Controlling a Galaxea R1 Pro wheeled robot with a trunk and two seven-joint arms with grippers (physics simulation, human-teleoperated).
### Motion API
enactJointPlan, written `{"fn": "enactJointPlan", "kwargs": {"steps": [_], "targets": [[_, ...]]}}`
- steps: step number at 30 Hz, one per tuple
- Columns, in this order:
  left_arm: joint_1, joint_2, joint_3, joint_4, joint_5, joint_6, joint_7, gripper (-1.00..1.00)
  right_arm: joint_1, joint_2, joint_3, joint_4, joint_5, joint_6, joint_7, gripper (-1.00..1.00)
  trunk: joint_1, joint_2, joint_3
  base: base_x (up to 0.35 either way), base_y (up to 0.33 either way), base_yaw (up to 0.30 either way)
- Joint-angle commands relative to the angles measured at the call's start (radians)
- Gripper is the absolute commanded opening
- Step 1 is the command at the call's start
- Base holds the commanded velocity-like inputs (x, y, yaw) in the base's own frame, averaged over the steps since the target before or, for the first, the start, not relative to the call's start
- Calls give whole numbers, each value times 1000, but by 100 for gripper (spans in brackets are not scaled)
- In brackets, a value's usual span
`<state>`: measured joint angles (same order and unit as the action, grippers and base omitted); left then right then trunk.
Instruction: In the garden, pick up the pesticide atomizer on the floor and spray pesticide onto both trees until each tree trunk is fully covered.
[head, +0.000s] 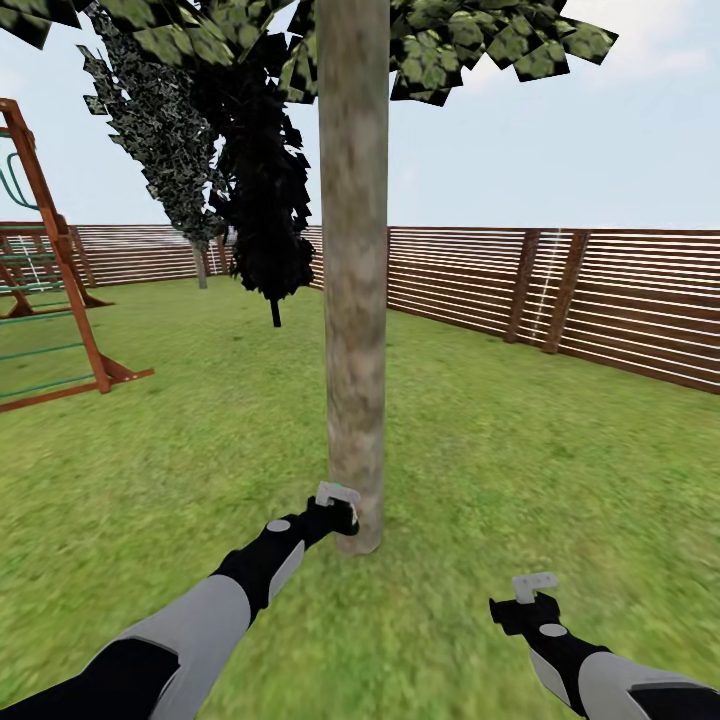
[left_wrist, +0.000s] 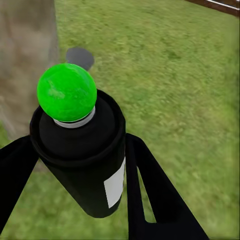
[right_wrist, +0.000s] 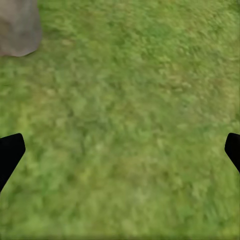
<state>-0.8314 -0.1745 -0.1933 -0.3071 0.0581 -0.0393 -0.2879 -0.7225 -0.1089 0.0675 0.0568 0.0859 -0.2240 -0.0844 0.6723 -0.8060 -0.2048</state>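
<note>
1. The left gripper (head: 338, 497) is clenched around the pesticide atomizer (left_wrist: 82, 160); in the left wrist view its two dark fingers (left_wrist: 150, 190) press against either side of the black bottle.
2. The atomizer has a black body with a white label on its side, and its round top shows bright green here, with a pale ring beneath it.
3. In the head view the left gripper sits low against the foot of the tree trunk (head: 354, 270), touching it or just beside it; I cannot tell which.
4. In the left wrist view the trunk rises just beside the atomizer's green top, and a small dark round patch lies on the grass near the trunk's edge.
5. The right gripper (head: 533, 588) hangs released over the lawn (head: 500, 470), well apart from the trunk; in the right wrist view its fingertips (right_wrist: 10, 152) stand wide at both sides with bare grass between them.
6. The base of the trunk shows in one corner of the right wrist view, meeting the grass.
7. The trunk is thick, mottled grey-brown, bare low down, with green leaves (head: 470, 45) high above.
8. Behind it stand dark cone-shaped trees (head: 260, 190), with a wooden playset (head: 50, 300) at the lawn's left side.
9. A brown slatted fence (head: 600, 290) bounds the lawn's far and right edges.
</note>
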Motion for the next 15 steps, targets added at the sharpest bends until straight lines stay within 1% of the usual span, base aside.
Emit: {"fn": "enactJointPlan", "kwargs": {"steps": [1,3,5,6,8,11,14,15], "targets": [[0,0,0,0,-1,0,2,-100,0,0,0,0,0,0,0,100,0,0,0,0,0,0],[0,0,0,0,-1,0,15,-100,0,0,0,0,0,0,0,100,0,0,0,0,0,0],[0,0,0,1,-1,1,63,-100,0,0,0,0,0,0,0,100,0,0,0,0,0,0],[0,0,-1,1,-1,2,102,-100,0,0,0,0,0,0,0,100,0,0,0,0,0,0],[0,0,-3,1,-1,4,134,-100,0,0,0,0,0,0,0,100,0,0,0,0,0,0],[0,0,-6,-17,2,5,151,-100,0,0,0,0,0,0,0,100,0,0,0,0,0,0],[0,0,-4,-79,3,8,155,-100,0,0,0,0,0,0,0,100,0,0,0,0,0,0],[0,0,-4,-86,3,8,155,-100,0,0,0,0,0,0,0,100,0,0,0,0,0,0]]}}
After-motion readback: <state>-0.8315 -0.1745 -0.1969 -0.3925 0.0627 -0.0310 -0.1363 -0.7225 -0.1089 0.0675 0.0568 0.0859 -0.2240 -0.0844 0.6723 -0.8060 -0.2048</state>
